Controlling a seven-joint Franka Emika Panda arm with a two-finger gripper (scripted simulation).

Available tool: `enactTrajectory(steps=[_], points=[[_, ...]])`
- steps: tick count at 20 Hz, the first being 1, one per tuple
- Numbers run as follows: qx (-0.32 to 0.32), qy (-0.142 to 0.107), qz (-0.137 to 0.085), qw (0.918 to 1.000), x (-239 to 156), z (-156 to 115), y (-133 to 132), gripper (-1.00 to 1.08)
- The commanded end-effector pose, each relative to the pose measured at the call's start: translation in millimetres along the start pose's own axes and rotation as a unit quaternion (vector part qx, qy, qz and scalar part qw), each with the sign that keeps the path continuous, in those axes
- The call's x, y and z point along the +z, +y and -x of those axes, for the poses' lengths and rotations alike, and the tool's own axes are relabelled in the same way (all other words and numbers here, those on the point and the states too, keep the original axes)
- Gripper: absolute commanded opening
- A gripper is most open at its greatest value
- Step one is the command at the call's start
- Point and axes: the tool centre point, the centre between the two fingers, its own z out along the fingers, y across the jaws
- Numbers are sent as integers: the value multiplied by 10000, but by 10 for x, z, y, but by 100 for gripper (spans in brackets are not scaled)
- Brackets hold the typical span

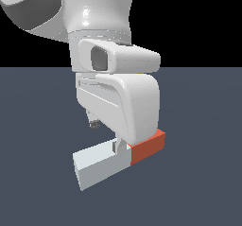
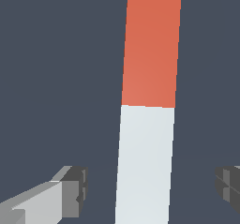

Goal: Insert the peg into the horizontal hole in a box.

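Peg: the peg (image 2: 146,124) is filling the middle of the wrist view, lying flat on the dark floor (image 1: 203,182), pale grey for the nearer stretch and red-orange beyond.
Hand: the gripper (image 2: 149,188) is hanging open, one dark fingertip (image 2: 75,188) on each side of the peg's grey part with clear floor showing between each pad and the bar, so it is gripping nothing.
Height: in the exterior view the gripper (image 1: 122,147) is sitting low over the peg (image 1: 118,160); whether the pads are down level with the bar's sides I cannot tell, since the wrist body is blocking the sight line.
Key relation: the peg's long axis is running straight through the gap between the fingers, crosswise to the line they close along, and the bar is sitting a little nearer one pad than the other.
Grip spot: the fingers are bracketing the grey section just short of the colour change.
Step, as I judge it: lined up for the grasp, closing not yet done.
Box and hole: neither is showing in either view, so which way they lie from the hand I cannot say.
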Motion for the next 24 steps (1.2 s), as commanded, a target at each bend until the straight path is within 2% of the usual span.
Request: enactTrajectory(steps=[1, 11, 24], points=[[173, 7, 5, 9999, 31, 34, 8, 100], [269, 9, 3, 9996, 82, 56, 8, 100], [282, 11, 2, 9996, 546, 59, 4, 100]])
